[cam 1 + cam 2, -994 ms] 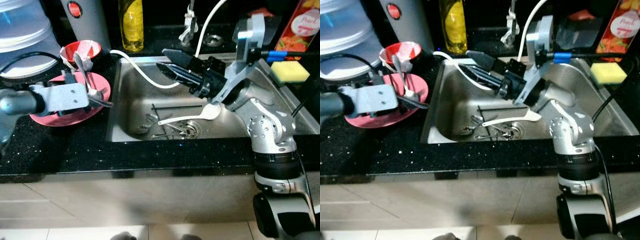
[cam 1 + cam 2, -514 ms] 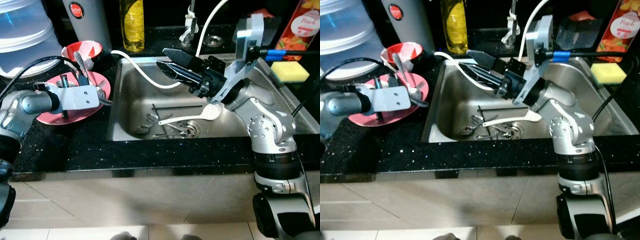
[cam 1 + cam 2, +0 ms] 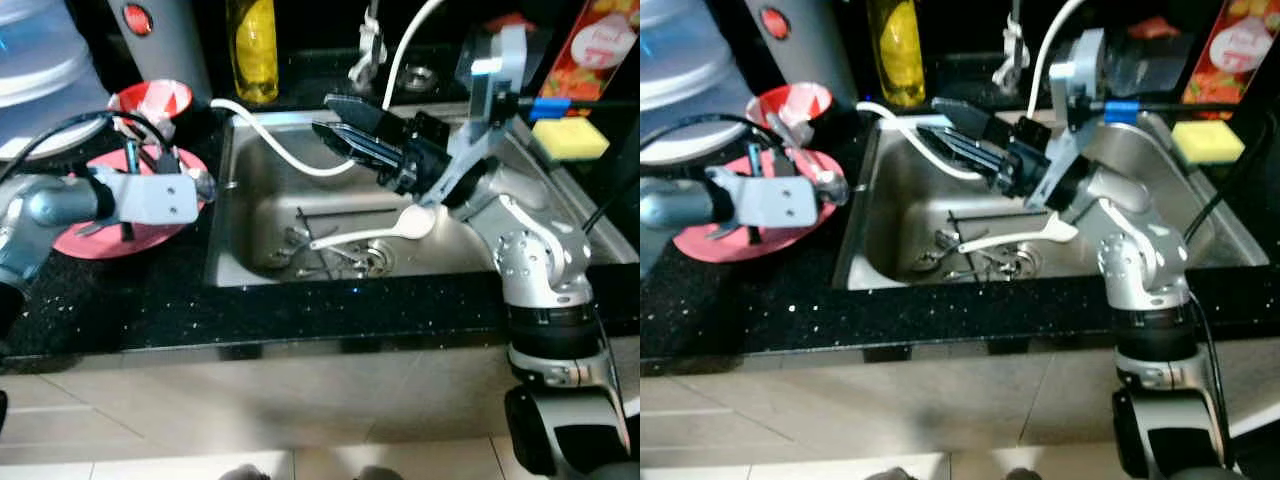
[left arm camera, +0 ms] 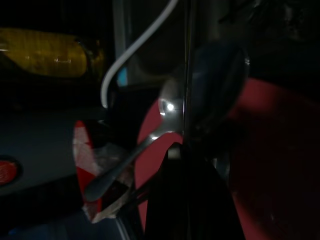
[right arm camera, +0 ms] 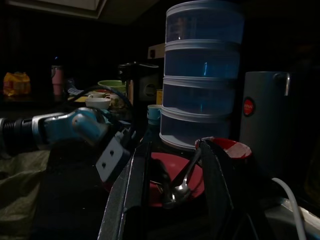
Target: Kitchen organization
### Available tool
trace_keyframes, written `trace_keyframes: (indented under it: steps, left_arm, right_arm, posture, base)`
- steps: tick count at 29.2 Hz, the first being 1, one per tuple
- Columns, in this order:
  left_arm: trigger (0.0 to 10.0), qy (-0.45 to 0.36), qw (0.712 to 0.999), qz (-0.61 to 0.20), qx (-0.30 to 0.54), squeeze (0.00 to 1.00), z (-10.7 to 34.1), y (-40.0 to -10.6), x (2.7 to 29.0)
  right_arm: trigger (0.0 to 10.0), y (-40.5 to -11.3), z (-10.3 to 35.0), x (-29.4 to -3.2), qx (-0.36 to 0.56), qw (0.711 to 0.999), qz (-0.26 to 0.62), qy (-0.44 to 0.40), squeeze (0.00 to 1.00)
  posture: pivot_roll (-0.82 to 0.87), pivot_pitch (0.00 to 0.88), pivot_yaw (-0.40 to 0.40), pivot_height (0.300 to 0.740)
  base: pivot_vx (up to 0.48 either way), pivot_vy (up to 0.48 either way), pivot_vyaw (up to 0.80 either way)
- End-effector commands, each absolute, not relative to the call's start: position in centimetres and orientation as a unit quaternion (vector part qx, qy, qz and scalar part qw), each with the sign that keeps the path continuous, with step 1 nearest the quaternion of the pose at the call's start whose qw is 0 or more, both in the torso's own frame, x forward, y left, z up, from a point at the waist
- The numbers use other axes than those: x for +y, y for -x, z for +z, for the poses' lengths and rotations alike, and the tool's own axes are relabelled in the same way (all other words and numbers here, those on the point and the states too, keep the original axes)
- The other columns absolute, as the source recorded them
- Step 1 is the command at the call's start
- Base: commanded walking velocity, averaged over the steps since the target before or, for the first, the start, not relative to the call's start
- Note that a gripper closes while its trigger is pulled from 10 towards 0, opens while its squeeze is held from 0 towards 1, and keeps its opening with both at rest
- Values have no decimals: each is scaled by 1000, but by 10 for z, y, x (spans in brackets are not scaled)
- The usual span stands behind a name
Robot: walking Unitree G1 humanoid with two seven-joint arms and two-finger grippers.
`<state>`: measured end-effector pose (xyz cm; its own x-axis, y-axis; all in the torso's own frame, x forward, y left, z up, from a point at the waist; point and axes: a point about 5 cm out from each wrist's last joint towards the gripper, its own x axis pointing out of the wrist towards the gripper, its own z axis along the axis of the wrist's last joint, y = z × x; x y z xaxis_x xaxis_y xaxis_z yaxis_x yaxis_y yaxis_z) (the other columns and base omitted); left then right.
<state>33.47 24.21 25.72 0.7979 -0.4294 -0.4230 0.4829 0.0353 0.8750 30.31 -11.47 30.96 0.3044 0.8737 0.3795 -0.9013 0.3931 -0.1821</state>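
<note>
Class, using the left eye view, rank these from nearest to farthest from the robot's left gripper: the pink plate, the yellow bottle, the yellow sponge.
From the left gripper:
1. Pink plate, directly beneath it on the counter.
2. Yellow bottle, behind the sink's left corner.
3. Yellow sponge, far across the sink on the right.

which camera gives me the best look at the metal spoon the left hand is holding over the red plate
The left wrist view: the metal spoon sits close up, its bowl over the red plate. In the head views it is only a small glint at the left hand. The right wrist view shows it small and dim, between that hand's own fingers.
</note>
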Motion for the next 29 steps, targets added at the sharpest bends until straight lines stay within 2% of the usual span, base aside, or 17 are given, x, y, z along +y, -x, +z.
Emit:
trace_keyframes:
  steps: [1, 3, 8, 11, 13, 14, 15, 17, 20, 21, 22, 23, 25, 26, 27, 28, 29]
  left_arm:
    - [10000, -626, 713, -317, 10, 0, 281, -321, 245]
    - [10000, -641, 699, -316, -22, 0, 305, -308, 237]
    - [10000, -643, 696, -314, -60, 0, 321, -308, 223]
    - [10000, -626, 707, -308, -115, 0, 332, -319, 202]
    - [10000, -621, 712, -305, -125, 0, 334, -322, 198]
    - [10000, -607, 725, -296, -137, 0, 336, -328, 192]
    - [10000, -607, 725, -296, -137, 0, 336, -328, 192]
    - [10000, -567, 761, -274, -158, 0, 338, -344, 181]
    - [10000, -567, 761, -274, -158, 0, 338, -344, 181]
    - [10000, -532, 786, -265, -169, 0, 339, -352, 174]
    - [10000, -532, 786, -265, -169, 0, 339, -352, 174]
    - [10000, -480, 819, -260, -177, 0, 339, -364, 164]
    - [10000, -480, 819, -260, -177, 0, 339, -364, 164]
    - [10000, -421, 847, -275, -171, 0, 332, -375, 149]
    - [10000, -421, 847, -275, -171, 0, 332, -375, 149]
    - [10000, -382, 861, -293, -163, 0, 324, -382, 136]
    - [10000, -362, 863, -320, -147, 0, 311, -386, 119]
  right_arm:
    - [10000, -301, 312, -115, -220, 805, 551, -33, 0]
    - [10000, -303, 311, -113, -219, 802, 555, -35, 0]
    - [10000, -304, 313, -111, -220, 798, 560, -34, 0]
    - [10000, -313, 313, -114, -219, 819, 531, -20, 0]
    - [10000, -316, 313, -116, -219, 826, 519, -16, 0]
    - [10000, -324, 312, -121, -213, 848, 485, -4, 0]
    - [10000, -324, 312, -121, -213, 848, 485, -4, 0]
    - [10000, -339, 310, -138, -201, 889, 410, 15, 0]
    - [10000, -339, 310, -138, -201, 889, 410, 15, 0]
    - [10000, -343, 310, -150, -197, 903, 381, 23, 0]
    - [10000, -343, 310, -150, -197, 903, 381, 23, 0]
    - [10000, -345, 308, -164, -194, 915, 351, 35, 0]
    - [10000, -345, 308, -164, -194, 915, 351, 35, 0]
    - [10000, -344, 306, -182, -187, 927, 320, 54, 0]
    - [10000, -344, 306, -182, -187, 927, 320, 54, 0]
    - [10000, -342, 303, -194, -181, 934, 300, 70, 0]
    - [10000, -338, 298, -202, -172, 937, 292, 85, 0]
  posture:
    - [39, 63, 40, 740]
    - [51, 60, 32, 740]
    - [56, 57, 27, 740]
    - [51, 52, 29, 740]
    - [51, 52, 29, 740]
    - [42, 48, 37, 740]
    - [42, 48, 37, 740]
    - [16, 41, 54, 740]
    - [16, 41, 54, 740]
    - [7, 38, 61, 740]
    - [7, 38, 61, 740]
    - [-13, 32, 74, 740]
    - [-13, 32, 74, 740]
    - [-30, 29, 85, 740]
    - [-30, 29, 85, 740]
    - [-42, 27, 93, 740]
    - [-62, 24, 108, 740]
  base:
    - [0, 0, 0]
    - [0, 0, 0]
    - [0, 0, 0]
    - [0, 0, 0]
    - [0, 0, 0]
    - [0, 0, 0]
    - [0, 0, 0]
    - [0, 0, 0]
    - [0, 0, 0]
    - [0, 0, 0]
    - [0, 0, 0]
    - [0, 0, 0]
    - [0, 0, 0]
    - [0, 0, 0]
    - [0, 0, 0]
    - [0, 0, 0]
    - [0, 0, 0]
